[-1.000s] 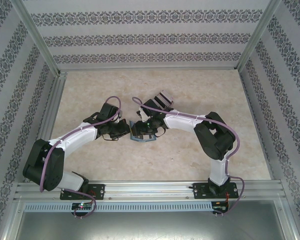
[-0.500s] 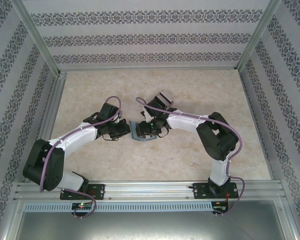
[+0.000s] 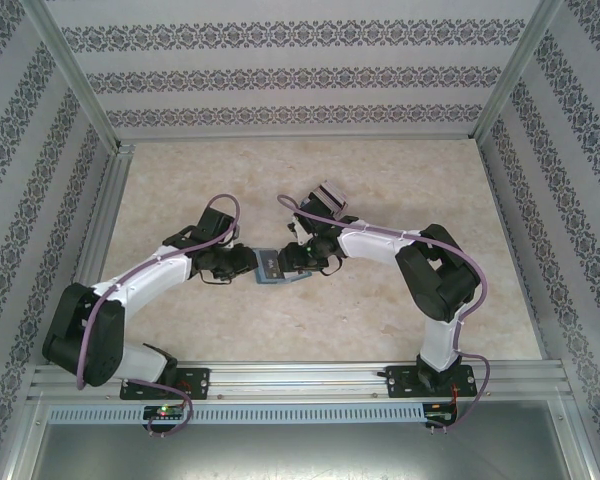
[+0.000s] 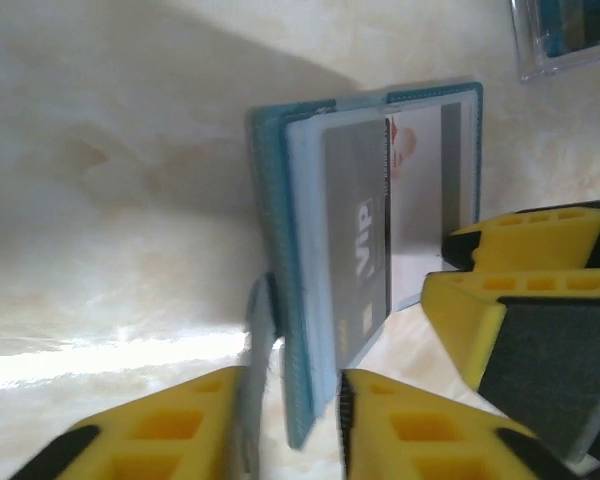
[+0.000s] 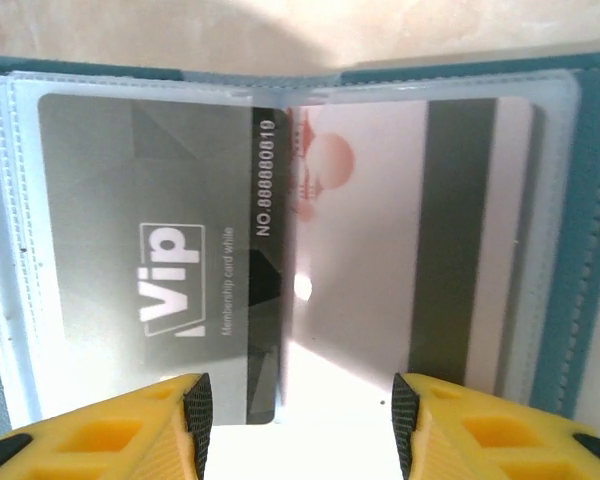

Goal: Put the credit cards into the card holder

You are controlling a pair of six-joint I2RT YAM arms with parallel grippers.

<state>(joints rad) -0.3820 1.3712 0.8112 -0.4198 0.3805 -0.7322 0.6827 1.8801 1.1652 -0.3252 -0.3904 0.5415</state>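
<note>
pushing the white credit card point(image 5: 380, 250) deeper into the card holder point(image 4: 270, 200) probably needed a slow, straight slide beside the grey vip card point(image 5: 130, 200). the left claw point(image 4: 292, 400) was opening at the holder's cover; the right claw point(image 5: 300, 400) stood apart at the card's edge.

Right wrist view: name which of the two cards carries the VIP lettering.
The grey card on the left; the whitish card beside it shows a red emblem and a dark stripe instead.
</note>
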